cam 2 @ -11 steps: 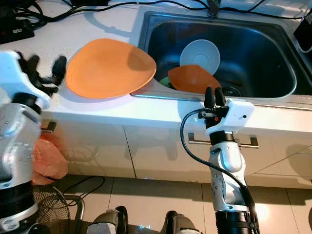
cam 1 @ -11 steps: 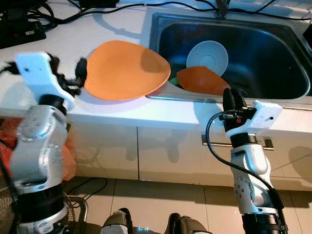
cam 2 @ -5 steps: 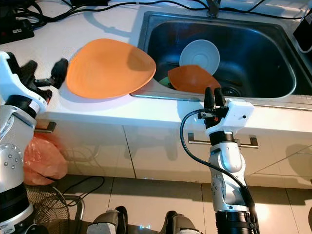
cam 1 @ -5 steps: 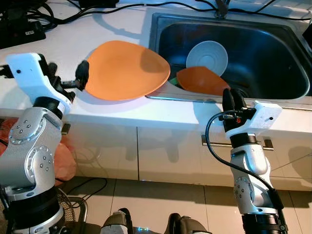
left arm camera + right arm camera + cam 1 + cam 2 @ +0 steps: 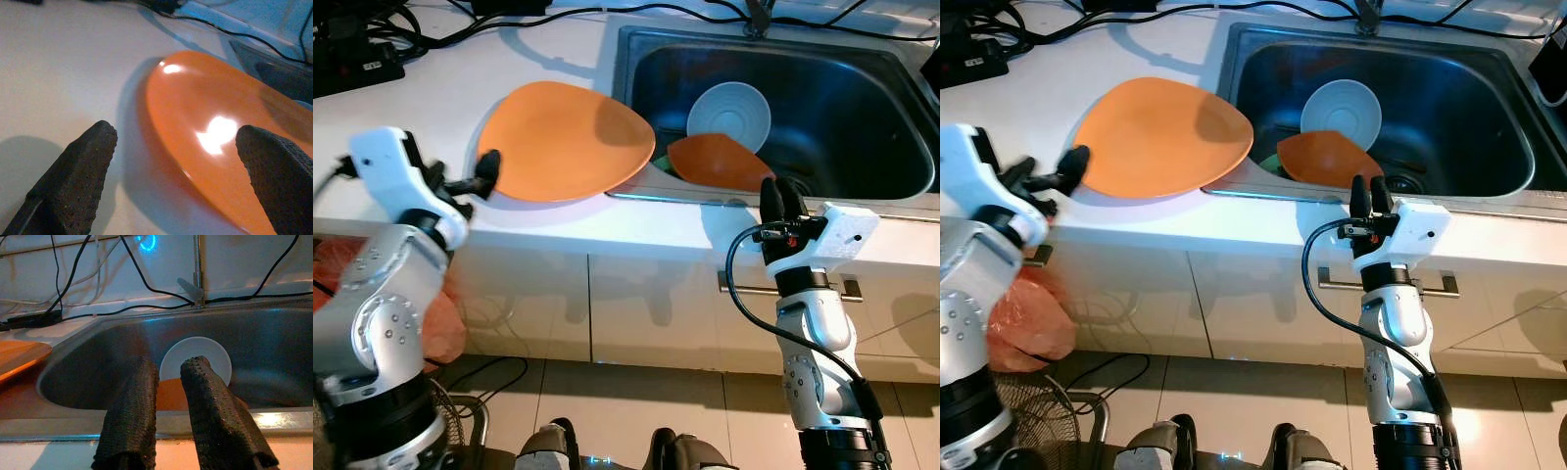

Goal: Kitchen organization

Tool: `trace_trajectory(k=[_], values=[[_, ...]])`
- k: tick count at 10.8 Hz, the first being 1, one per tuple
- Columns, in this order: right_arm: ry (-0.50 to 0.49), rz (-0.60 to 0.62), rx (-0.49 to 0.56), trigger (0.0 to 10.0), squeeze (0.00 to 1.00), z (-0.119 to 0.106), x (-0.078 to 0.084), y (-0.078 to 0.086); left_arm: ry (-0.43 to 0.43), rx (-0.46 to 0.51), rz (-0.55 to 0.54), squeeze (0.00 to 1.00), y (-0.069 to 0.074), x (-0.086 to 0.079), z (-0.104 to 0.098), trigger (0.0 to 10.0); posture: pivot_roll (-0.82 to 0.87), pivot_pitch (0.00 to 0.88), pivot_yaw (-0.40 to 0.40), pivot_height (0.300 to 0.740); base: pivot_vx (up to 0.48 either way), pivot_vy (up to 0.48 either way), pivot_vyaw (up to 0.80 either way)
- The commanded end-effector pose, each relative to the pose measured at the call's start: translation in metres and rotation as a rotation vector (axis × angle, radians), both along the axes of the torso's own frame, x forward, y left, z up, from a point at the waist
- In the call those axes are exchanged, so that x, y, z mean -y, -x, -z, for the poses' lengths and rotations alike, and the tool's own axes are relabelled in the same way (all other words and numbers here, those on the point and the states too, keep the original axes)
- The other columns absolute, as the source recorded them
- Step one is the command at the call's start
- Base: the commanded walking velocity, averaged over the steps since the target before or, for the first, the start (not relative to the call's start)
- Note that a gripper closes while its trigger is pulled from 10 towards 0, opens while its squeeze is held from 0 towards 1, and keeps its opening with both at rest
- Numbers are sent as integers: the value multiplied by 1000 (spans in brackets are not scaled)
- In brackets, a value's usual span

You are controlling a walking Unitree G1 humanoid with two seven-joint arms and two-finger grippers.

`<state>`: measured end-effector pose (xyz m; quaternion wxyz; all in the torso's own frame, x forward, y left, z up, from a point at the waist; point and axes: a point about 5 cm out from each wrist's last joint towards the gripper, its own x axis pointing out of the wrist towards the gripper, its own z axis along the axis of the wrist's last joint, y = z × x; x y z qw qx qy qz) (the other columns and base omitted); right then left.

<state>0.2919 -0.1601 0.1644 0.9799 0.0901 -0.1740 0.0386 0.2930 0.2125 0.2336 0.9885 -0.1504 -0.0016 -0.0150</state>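
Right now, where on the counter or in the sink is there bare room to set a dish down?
Bare white counter lies between the black cables and the large orange plate. The steel sink's right half is open; its left holds a white bowl and a smaller orange plate.

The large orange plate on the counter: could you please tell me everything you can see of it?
The large orange plate is smooth, glossy and rounded with one blunt corner, and looks like plastic or glazed ware. It lies flat and bare on the white counter, left of the sink, its right edge overhanging the sink's rim. A shadow crosses its right part. The left tool sits open at its left edge, one finger near the rim; whether it touches is unclear.
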Motion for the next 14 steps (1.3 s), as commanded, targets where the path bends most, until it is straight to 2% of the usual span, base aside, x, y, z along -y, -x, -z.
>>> trace_trajectory(k=[1, 2, 4, 8, 9, 11, 14], values=[[7, -8, -80, 10000, 0, 16, -2, 0, 62, -12, 23, 0, -1, 4, 0, 10000, 137, 207, -40, 740, 0, 0, 0], [7, -7, -78, 10000, 0, 16, -2, 1, 140, -21, 54, 0, -2, 8, 2, 10000, 136, 208, -39, 740, 0, 0, 0], [10, -9, -77, 10000, 0, 16, -2, 0, 258, -9, 39, 0, -6, 8, -8, 10000, 136, 209, -38, 740, 0, 0, 0], [14, -18, -78, 10000, 0, 16, -3, 0, 302, -59, -45, 0, -6, 5, -24, 10000, 149, 213, -35, 740, 0, 0, 0], [13, -21, -79, 10000, 0, 16, -4, 0, 307, -105, -85, 0, -7, -3, -28, 10000, 156, 213, -29, 740, 0, 0, 0], [12, -20, -81, 10000, 0, 17, -4, -1, 312, -158, -101, 0, -7, -8, -25, 10000, 158, 214, -28, 740, 0, 0, 0], [14, -23, -81, 10000, 0, 17, -5, -1, 358, -236, -55, 0, -11, 3, -15, 10000, 152, 215, -23, 740, 0, 0, 0]])
